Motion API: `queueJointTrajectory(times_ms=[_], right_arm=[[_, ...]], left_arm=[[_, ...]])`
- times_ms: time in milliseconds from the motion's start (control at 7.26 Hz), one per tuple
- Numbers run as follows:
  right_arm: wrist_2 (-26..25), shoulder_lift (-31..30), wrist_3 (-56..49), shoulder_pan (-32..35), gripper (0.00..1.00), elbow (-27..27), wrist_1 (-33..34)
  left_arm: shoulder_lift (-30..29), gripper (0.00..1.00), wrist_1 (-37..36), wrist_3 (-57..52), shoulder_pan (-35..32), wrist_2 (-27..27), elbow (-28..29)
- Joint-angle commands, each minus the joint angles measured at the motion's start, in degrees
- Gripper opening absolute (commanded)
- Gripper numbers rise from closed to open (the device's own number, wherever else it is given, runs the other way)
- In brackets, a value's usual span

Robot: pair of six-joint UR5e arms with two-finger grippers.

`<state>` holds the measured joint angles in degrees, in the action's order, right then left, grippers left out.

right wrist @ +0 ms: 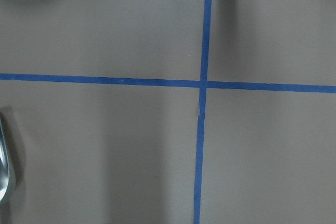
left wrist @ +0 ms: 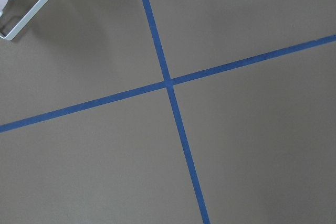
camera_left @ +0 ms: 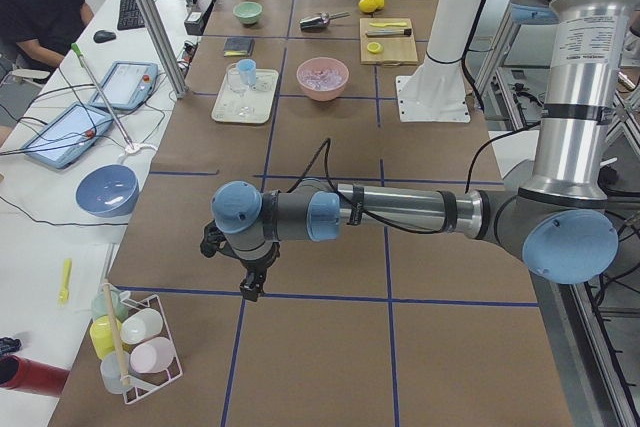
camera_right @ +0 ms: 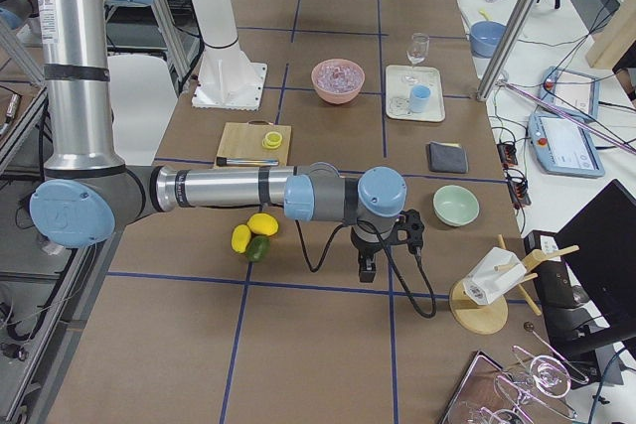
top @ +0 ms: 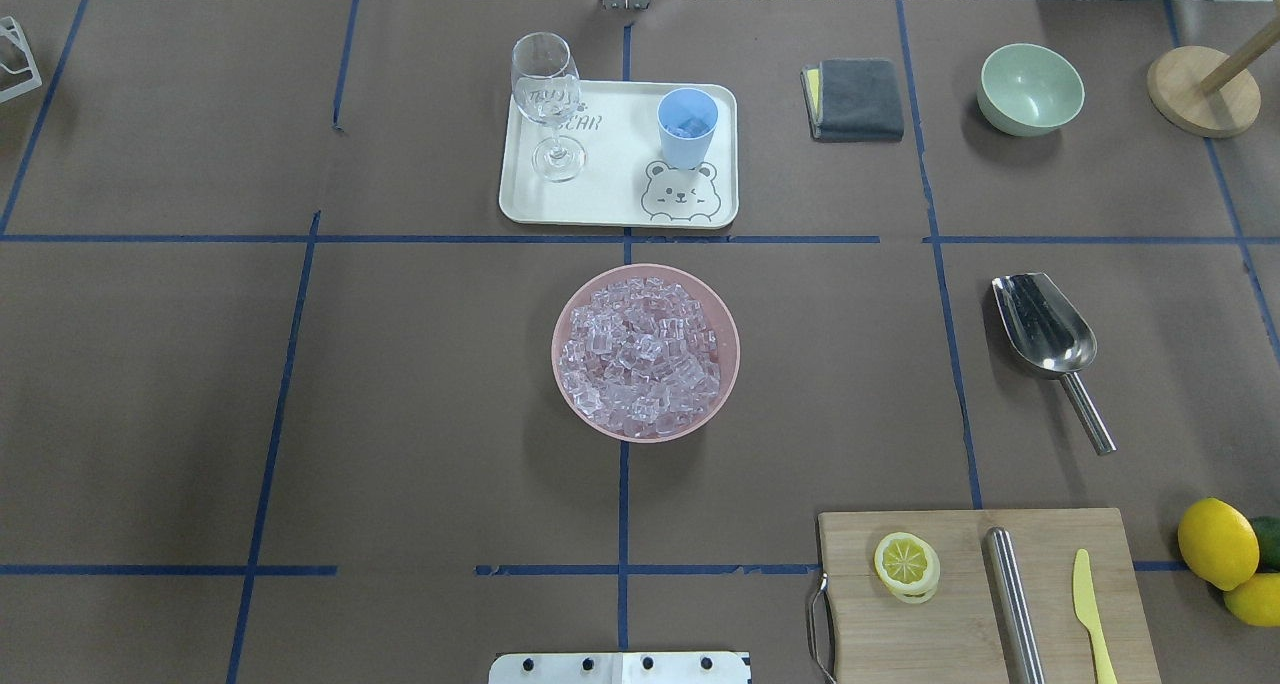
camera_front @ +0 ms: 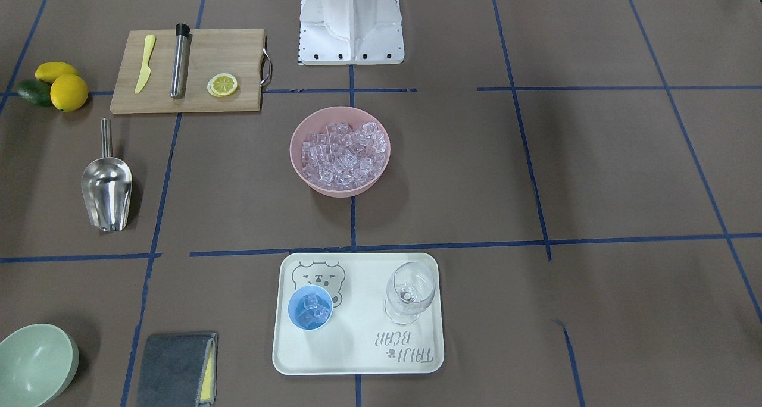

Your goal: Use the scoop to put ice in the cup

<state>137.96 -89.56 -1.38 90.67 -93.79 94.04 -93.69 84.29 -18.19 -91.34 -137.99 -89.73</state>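
Many clear ice cubes (top: 645, 354) fill a pink bowl (camera_front: 299, 157) at the table's middle. The light-blue cup (top: 687, 127) stands on a white tray (top: 610, 199) and holds a few ice cubes (camera_front: 311, 309). The steel scoop (top: 1045, 326) lies alone on the paper on the robot's right, handle toward the robot, also in the front view (camera_front: 107, 184). No gripper touches any of them. My left gripper (camera_left: 250, 289) hangs over a tape cross far off at the table's left end. My right gripper (camera_right: 367, 267) hangs at the right end. I cannot tell whether either is open.
A wine glass (top: 548, 104) shares the tray. A wooden board (top: 985, 599) carries a lemon slice, a steel cylinder and a yellow knife. Lemons (top: 1218, 544), a green bowl (top: 1031, 89) and a grey cloth (top: 855, 99) lie on the right. A seated person (camera_left: 35, 7) is beside the table.
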Motion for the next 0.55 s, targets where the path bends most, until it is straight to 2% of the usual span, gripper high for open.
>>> queueJointTrajectory(times_ms=[0, 276, 413], right_arm=[[0.11, -0.36, 0.24, 1.52, 1.00, 0.27, -0.35], [0.29, -2.54, 0.24, 3.28, 1.00, -1.47, -0.35], [0.29, -4.47, 0.33, 3.46, 1.00, -4.01, -0.35]], left_arm=[[0.00, 1.00, 0.00, 0.00, 0.02, 0.00, -0.09], [0.09, 1.00, 0.00, -0.09, -0.07, 0.00, -0.27], [0.09, 1.00, 0.00, -0.09, -0.07, 0.00, -0.36]])
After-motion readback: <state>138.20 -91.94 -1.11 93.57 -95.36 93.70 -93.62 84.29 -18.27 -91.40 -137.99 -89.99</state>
